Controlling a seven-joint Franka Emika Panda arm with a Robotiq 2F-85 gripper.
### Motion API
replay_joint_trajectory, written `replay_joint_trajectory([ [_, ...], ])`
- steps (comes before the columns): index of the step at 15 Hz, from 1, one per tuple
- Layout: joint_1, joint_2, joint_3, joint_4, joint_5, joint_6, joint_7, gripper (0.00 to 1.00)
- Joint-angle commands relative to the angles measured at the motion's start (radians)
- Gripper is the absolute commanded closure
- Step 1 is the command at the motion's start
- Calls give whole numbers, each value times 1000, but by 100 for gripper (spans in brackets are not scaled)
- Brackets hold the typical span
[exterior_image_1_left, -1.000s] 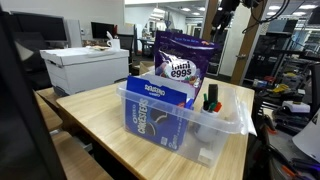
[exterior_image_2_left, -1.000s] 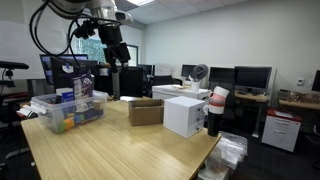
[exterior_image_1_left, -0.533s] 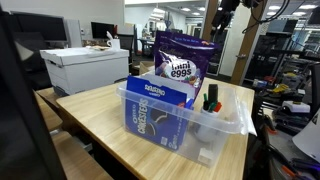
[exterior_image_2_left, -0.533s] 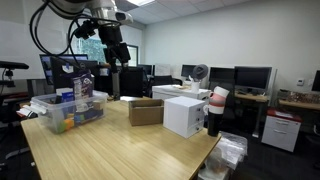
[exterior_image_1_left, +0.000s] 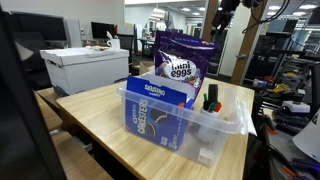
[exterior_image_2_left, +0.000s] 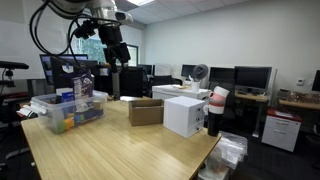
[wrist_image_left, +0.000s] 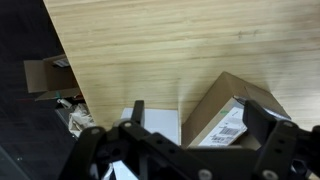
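i hang high above the wooden table (exterior_image_2_left: 110, 140) with my jaws spread as wide as they go and nothing between them. my gripper (exterior_image_2_left: 117, 54) sits well clear of everything, up near the far edge of the table in an exterior view; in the wrist view my fingers (wrist_image_left: 260, 130) frame the scene below.

straight under me the wrist view shows the brown cardboard box (wrist_image_left: 232, 112), tilted on the diagonal with a white label on its top face, and just beside it a white box (wrist_image_left: 160, 125) partly hidden by my own body. in an exterior view the cardboard box (exterior_image_2_left: 146, 111) stands touching or nearly touching the white box (exterior_image_2_left: 185, 114), towards the middle of the table. the clear plastic bin (exterior_image_1_left: 185, 115) with its purple mini eggs bag (exterior_image_1_left: 183, 62) and blue oreo package (exterior_image_1_left: 155, 110) stands apart at another edge.

i judge this as a hover before any approach: nothing is gripped. the cardboard box is nearest below me, so a descent would call for turning my wrist to match its slant and clearing the white box next to it.
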Motion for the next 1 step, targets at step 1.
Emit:
replay_joint_trajectory([
  [1, -11, 1, 10, 2, 6, -3, -5, 0],
])
